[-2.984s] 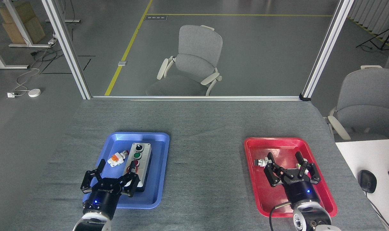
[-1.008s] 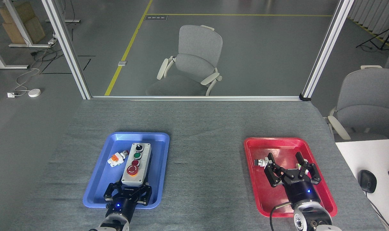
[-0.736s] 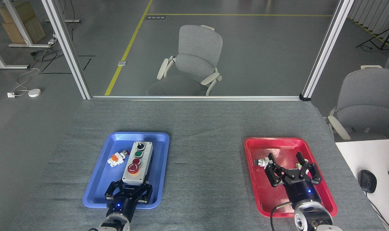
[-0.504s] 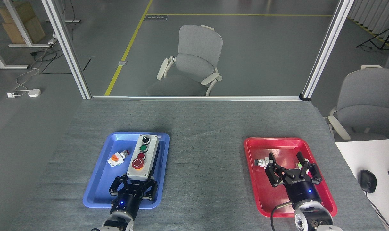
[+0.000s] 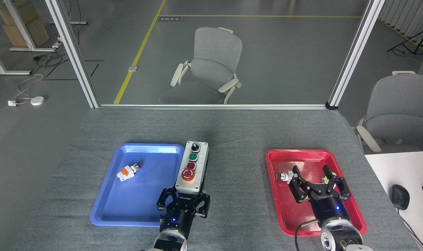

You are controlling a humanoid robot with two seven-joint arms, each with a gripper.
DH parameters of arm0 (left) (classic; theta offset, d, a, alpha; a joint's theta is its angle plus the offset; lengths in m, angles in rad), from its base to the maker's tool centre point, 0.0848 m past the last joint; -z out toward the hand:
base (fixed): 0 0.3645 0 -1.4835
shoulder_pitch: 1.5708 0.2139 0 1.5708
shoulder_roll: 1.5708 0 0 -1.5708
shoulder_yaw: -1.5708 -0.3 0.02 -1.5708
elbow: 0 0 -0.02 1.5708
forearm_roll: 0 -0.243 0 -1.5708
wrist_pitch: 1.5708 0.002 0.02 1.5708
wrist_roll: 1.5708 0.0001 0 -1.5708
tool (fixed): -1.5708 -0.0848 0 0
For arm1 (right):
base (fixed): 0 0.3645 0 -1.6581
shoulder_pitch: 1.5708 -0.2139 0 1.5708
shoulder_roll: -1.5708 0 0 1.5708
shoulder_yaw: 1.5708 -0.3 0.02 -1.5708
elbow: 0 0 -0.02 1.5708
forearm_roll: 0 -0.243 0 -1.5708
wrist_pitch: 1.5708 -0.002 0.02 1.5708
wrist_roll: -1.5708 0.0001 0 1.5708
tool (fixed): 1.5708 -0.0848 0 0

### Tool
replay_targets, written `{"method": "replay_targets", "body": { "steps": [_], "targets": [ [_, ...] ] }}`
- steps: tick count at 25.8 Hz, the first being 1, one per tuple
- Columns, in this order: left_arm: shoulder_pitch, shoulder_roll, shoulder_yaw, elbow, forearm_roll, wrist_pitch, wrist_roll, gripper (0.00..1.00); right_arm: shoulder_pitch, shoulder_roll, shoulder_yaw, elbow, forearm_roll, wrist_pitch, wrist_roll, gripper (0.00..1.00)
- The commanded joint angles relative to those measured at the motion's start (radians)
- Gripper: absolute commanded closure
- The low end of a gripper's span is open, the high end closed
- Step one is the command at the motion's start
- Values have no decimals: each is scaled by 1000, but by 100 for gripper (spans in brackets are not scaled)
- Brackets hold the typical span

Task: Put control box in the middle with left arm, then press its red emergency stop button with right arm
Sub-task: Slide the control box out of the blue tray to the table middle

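We are in the first step: carrying the control box to the middle of the tabletop. Our left tool is clamped on the near end of the box, one finger on each long side. The box sits over the right rim of the blue tray, its far end reaching past that rim toward the open cloth. Whether its base is lifted clear of the rim or resting on it cannot be told from this angle.

The next move calls for more travel to the right, until the box lies on bare cloth between the blue tray and the red tray, and then a level set-down before the fingers release. The large red stop button should end up facing upward and unobstructed.

Our right tool hangs over the red tray with its fingers apart, holding nothing. A small metal part lies just beside it, and a white-and-orange button part lies in the blue tray. Nothing stands on the cloth between the trays.
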Motion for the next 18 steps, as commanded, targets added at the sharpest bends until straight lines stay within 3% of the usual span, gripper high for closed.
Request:
{"method": "replay_targets", "body": {
  "steps": [1, 7, 18],
  "targets": [
    [-3, -5, -117, 5, 14, 100, -11, 95, 0, -2, -1, 0, -55, -1, 1, 1],
    [-11, -6, -295, 34, 144, 238, -10, 98, 0, -17, -1, 0, -78, -21, 1, 1],
    [-115, -8, -446, 179, 310, 216, -8, 100, 0, -36, -6, 2, -84, -38, 10, 1]
  ]
}}
